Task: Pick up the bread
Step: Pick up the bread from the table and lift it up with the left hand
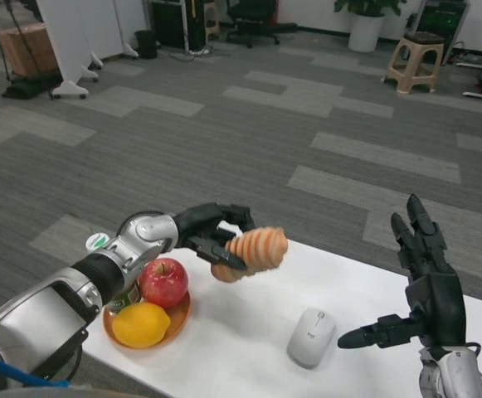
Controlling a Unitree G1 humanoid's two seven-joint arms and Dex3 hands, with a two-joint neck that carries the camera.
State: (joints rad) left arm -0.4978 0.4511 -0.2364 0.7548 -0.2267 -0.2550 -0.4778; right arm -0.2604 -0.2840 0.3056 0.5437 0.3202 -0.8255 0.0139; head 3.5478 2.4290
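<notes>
The left hand [216,235] has the bread [253,251] in its fingers. The bread is a ridged orange-brown roll, and the dark fingers wrap around its near end while the rest of it sticks out past the fingertips, toward the right hand. It looks like the bread is up in the air, above the white table [249,332], with nothing under it touching it, though from this one view I cannot be fully sure how high it is. So the main job seems done: the bread is picked up and held. What may be left is just to keep a good hold on it, because only part of the roll is inside the fingers and it could slip. Just below and behind the left hand, under the silver forearm, sits an orange plate [178,319] with a red apple [163,282] and a yellow lemon [141,324] on it. A green-topped bottle [98,242] peeks out beside the arm. The right hand [423,286] is far from the bread, on the other side, held up with its fingers spread wide and nothing in it. A white computer mouse [311,337] lies on the table just beside that hand's thumb, not touching it.
</notes>
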